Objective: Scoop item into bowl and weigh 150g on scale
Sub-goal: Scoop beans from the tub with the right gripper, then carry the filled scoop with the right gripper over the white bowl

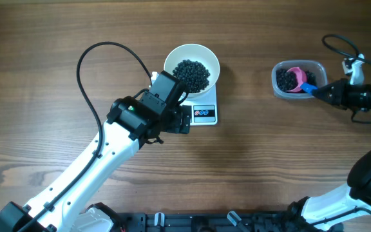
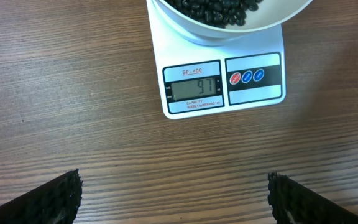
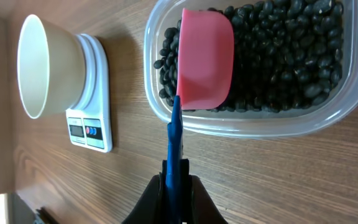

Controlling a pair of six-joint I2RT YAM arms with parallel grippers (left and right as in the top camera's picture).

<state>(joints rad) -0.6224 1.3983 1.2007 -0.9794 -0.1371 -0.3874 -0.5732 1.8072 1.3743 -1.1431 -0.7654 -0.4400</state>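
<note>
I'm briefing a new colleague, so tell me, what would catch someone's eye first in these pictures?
A white bowl heaped with black beans sits on a small white scale mid-table, its display seemingly reading 97. On the robot's right, the right gripper clamps the blue handle of a pink scoop resting in a clear tub of more beans.

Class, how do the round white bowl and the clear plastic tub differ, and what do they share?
The round white bowl is opaque; the clear rounded-rectangular plastic tub is see-through. The bowl sits on the white scale; the tub on the wooden table. Only the tub, not the bowl, holds a pink scoop. Both hold black beans.
</note>
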